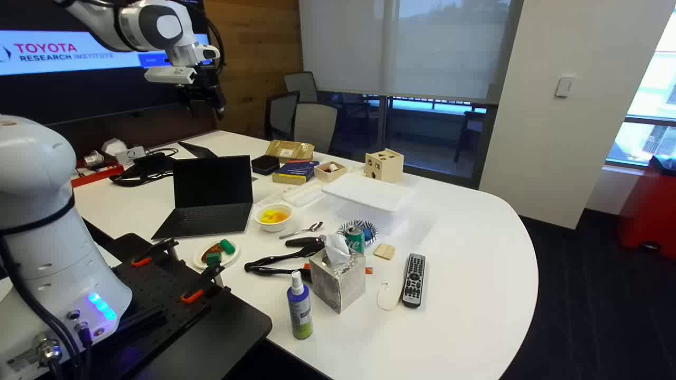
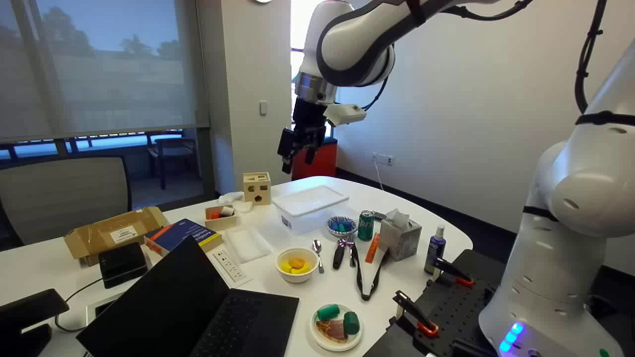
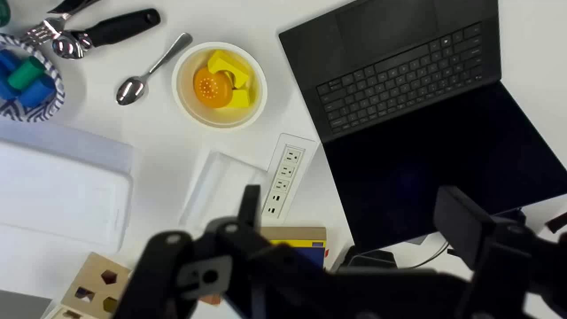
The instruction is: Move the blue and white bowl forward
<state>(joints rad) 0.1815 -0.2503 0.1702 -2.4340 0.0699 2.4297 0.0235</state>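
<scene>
Gripper [image 3: 348, 197] wide, empty | blue and white bowl [image 3: 34, 113]: lopsided grip may spill blocks [image 3: 26, 73] | low approach may topple nearby Sprite can [image 2: 365, 226]

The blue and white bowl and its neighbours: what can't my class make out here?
Blue and white bowl: near side partly hidden behind the green can in an exterior view; left part cut off by the wrist view's edge.
Remote: button markings too small to read in an exterior view.
Spray bottle: label text too small in both exterior views.
</scene>
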